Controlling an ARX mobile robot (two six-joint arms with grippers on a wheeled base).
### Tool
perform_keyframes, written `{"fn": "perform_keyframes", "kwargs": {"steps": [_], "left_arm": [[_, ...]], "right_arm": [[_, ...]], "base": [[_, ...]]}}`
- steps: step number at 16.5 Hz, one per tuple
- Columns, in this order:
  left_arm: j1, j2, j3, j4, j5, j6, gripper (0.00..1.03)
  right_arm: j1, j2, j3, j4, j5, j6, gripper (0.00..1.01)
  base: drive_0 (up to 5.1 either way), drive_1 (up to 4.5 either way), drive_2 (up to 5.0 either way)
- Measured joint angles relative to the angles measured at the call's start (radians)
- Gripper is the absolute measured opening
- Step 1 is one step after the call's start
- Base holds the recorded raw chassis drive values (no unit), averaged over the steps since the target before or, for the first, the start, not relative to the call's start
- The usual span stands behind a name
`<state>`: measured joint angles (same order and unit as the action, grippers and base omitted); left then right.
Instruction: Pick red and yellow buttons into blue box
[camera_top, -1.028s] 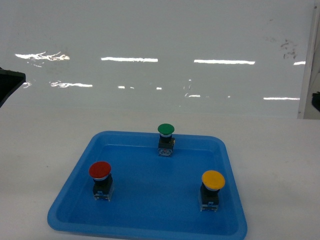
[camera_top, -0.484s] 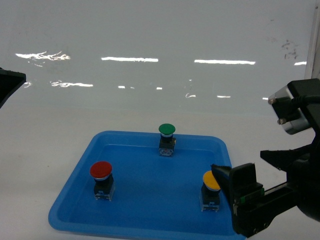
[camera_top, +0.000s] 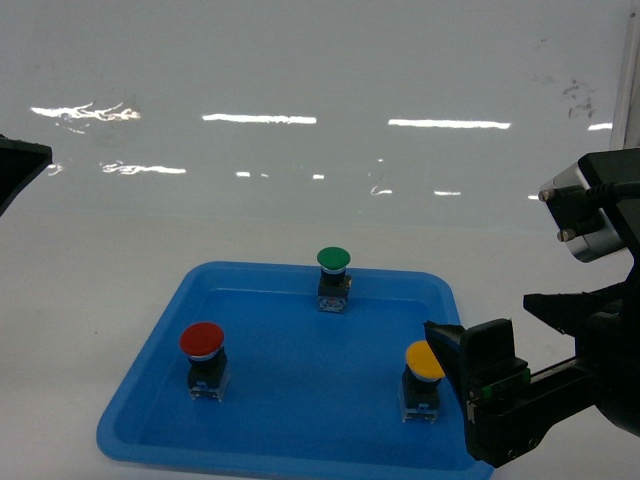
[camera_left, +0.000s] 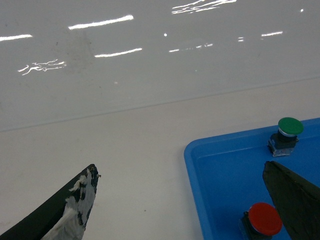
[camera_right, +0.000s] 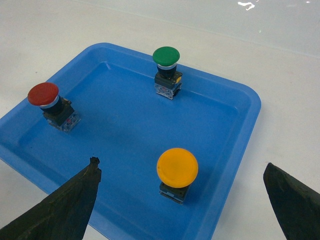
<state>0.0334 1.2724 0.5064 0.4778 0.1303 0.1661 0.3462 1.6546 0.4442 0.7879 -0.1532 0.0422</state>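
just beside the domed yellow button (camera_right: 177, 167), right tool (camera_right: 187, 200) spread wide over smooth tray (camera_right: 125, 125)

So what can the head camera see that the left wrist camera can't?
Of the two, only the head view shows the yellow button and the right gripper, open beside that button at the tray's right edge.

Only the left wrist view shows both dark fingertips of the left gripper, open, at the bottom corners, above the table.

Both show the shallow blue tray, the red button and the green button standing in it. Neither shows the blue box.
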Motion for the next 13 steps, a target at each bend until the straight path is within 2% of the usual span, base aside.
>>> {"fn": "perform_keyframes", "kwargs": {"steps": [3, 10, 13], "left_arm": [[0.000, 0.000, 0.000, 0.000, 0.000, 0.000, 0.98], [0.000, 0.000, 0.000, 0.000, 0.000, 0.000, 0.98], [0.000, 0.000, 0.000, 0.000, 0.000, 0.000, 0.98]], "right_arm": [[-0.003, 0.000, -0.001, 0.005, 0.000, -0.006, 0.98], [-0.045, 0.024, -0.002, 0.035, -0.006, -0.013, 0.98], [-0.051, 0.116, 0.028, 0.035, 0.002, -0.021, 0.98]], "base": [[0.0, 0.00, 0.0], [0.0, 0.00, 0.0], [0.0, 0.00, 0.0]]}}
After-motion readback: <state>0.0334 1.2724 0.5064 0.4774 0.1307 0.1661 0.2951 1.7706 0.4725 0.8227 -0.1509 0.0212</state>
